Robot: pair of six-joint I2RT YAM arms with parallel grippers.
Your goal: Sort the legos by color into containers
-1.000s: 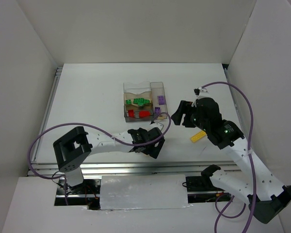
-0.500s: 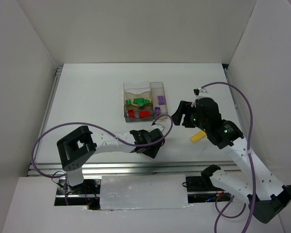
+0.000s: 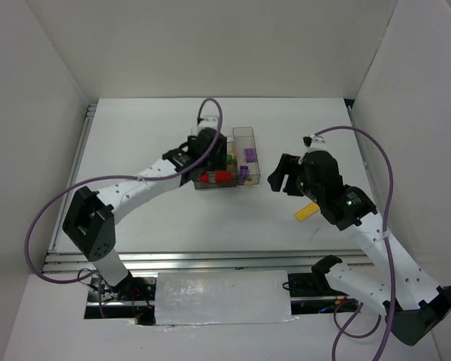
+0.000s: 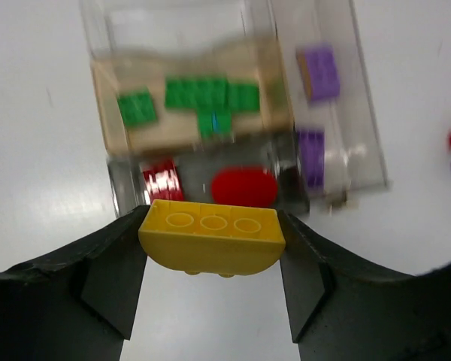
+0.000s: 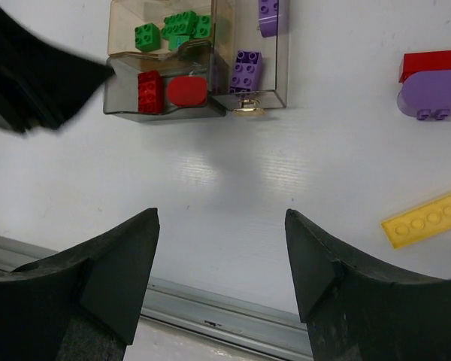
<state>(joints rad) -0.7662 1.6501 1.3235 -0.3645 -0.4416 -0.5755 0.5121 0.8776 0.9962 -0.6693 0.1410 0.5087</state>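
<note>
My left gripper (image 3: 211,155) is shut on a yellow brick (image 4: 210,237) and holds it over the near edge of the clear tray (image 3: 245,134). The tray holds green bricks (image 4: 203,98) in its middle compartment. Red bricks (image 4: 243,186) lie in the near compartment and purple bricks (image 4: 318,73) in the long side one. My right gripper (image 3: 279,174) is open and empty, right of the tray. In the right wrist view its jaws (image 5: 222,218) hang wide above bare table. A yellow flat plate (image 3: 307,210) lies on the table under the right arm.
In the right wrist view a red brick (image 5: 434,63) and a purple brick (image 5: 432,96) lie together right of the tray (image 5: 282,68), above the yellow plate (image 5: 428,216). A metal rail (image 3: 210,259) runs along the near table edge. White walls stand on three sides.
My left arm has swung from the front middle of the table up to the tray, carrying the yellow brick. The right arm has barely moved.
</note>
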